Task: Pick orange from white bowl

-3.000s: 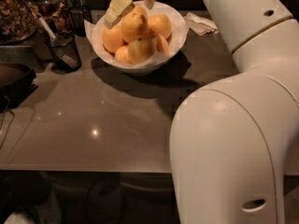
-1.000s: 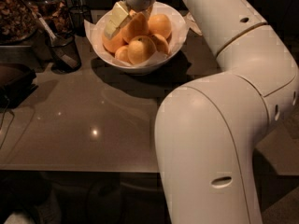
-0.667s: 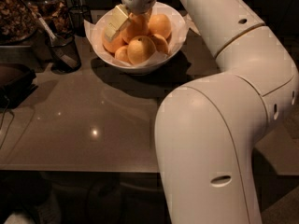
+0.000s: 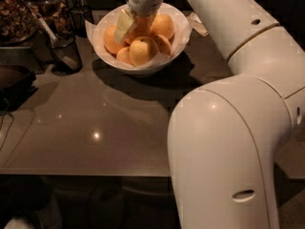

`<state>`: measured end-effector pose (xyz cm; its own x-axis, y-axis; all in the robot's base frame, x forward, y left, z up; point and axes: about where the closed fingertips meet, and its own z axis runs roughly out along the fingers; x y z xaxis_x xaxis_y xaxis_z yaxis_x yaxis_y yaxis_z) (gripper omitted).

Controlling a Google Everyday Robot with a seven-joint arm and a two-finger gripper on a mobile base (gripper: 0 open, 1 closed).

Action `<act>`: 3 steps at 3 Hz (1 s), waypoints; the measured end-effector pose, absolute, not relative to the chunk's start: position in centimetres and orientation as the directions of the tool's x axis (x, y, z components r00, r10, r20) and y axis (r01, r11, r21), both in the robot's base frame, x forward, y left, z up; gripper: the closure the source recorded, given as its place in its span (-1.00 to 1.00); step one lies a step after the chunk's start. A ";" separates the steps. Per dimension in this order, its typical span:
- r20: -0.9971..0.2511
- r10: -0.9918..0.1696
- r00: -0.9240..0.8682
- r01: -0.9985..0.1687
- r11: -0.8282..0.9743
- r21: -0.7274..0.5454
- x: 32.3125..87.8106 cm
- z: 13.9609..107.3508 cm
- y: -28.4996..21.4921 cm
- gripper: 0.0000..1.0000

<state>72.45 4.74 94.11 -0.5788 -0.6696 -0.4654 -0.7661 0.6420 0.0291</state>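
The white bowl point(image 4: 102, 51), lined with crinkled paper, stands at the back of the table and holds several fruits. The orange point(image 4: 141, 31) sits in the middle of the pile, its top hidden by my gripper. A paler yellow round fruit point(image 4: 143, 51) lies in front of it, and smaller oranges point(image 4: 113, 38) point(image 4: 163, 26) lie to either side. My gripper point(image 4: 133, 27) reaches down into the bowl from above and sits right on the orange, with its pale yellow part against the orange's left side.
A dark mesh cup point(image 4: 64, 51) with a utensil stands left of the bowl. A container of nuts point(image 4: 16, 13) is at the back left and a dark object point(image 4: 14, 82) at the left edge. My white arm point(image 4: 228, 128) fills the right side. The table's front edge point(image 4: 86, 174) is near.
The gripper has come down from above the bowl into the fruit pile and now sits on the orange. The arm has lowered, filling about as much of the right side as before.
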 end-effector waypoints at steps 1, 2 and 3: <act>-0.477 -0.680 -0.557 -0.771 0.636 -0.006 72.2 93.9 4.8 0.21; -0.477 -0.679 -0.557 -0.771 0.636 -0.006 72.4 94.1 4.7 0.67; -0.478 -0.679 -0.557 -0.771 0.636 -0.005 72.4 94.1 4.8 1.00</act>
<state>72.42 4.78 94.09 -0.5570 -0.6789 -0.4784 -0.7715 0.6362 -0.0047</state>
